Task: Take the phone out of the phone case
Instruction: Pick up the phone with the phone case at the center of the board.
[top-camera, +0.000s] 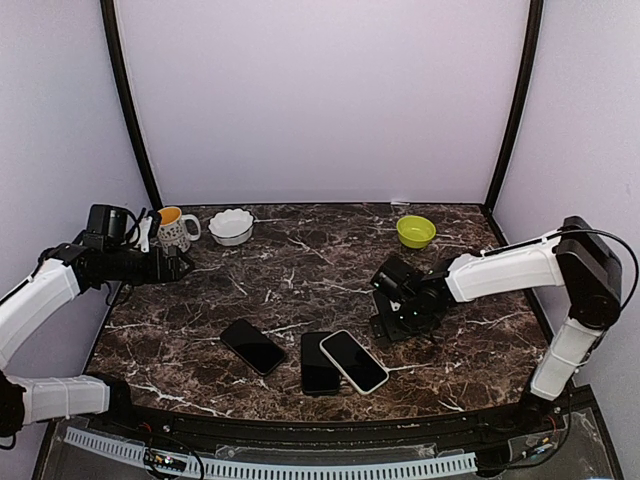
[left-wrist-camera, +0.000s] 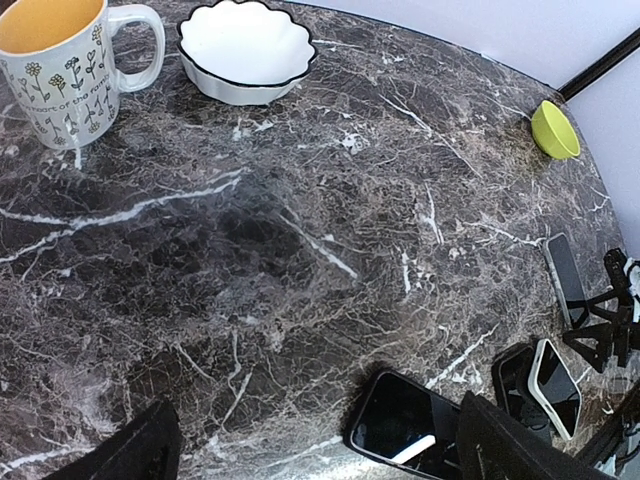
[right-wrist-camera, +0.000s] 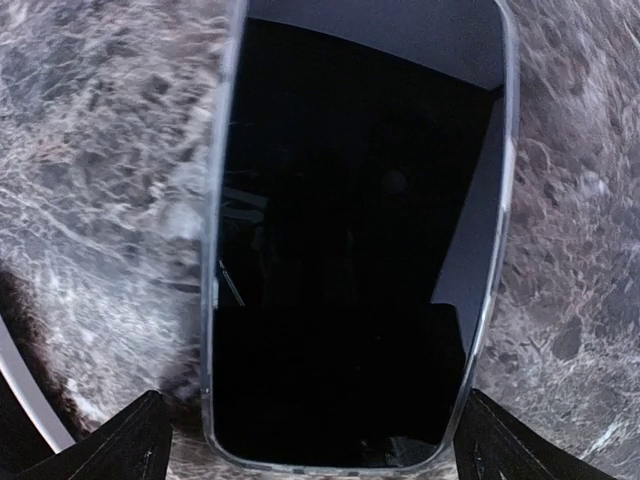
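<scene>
While the right gripper (top-camera: 397, 312) hangs low over the right half of the table (top-camera: 480, 340), its fingers (right-wrist-camera: 130, 445) are spread wide and released, one on each side of the near end of the phone (right-wrist-camera: 350, 230) beneath it. Whether they touch it I cannot tell. That phone lies flat with its dark screen up, seated in the clear phone case (right-wrist-camera: 212, 260), whose rim runs around it. From above the gripper hides it, but the left wrist view shows it just beside the right gripper.

The left gripper (top-camera: 176, 264) hovers at the table's left edge, toward the far-left corner, jaws wide apart and grasping nothing. Near it stands a flowered mug (top-camera: 175, 228). A white bowl (top-camera: 231, 226) sits beside the mug along the far edge, and a green bowl (top-camera: 416, 231) toward the far-right corner. By the middle of the near edge lie a black phone (top-camera: 252, 346), a dark slab (top-camera: 317, 365) and a white-rimmed phone (top-camera: 353, 361) that overlaps the slab's right side.
</scene>
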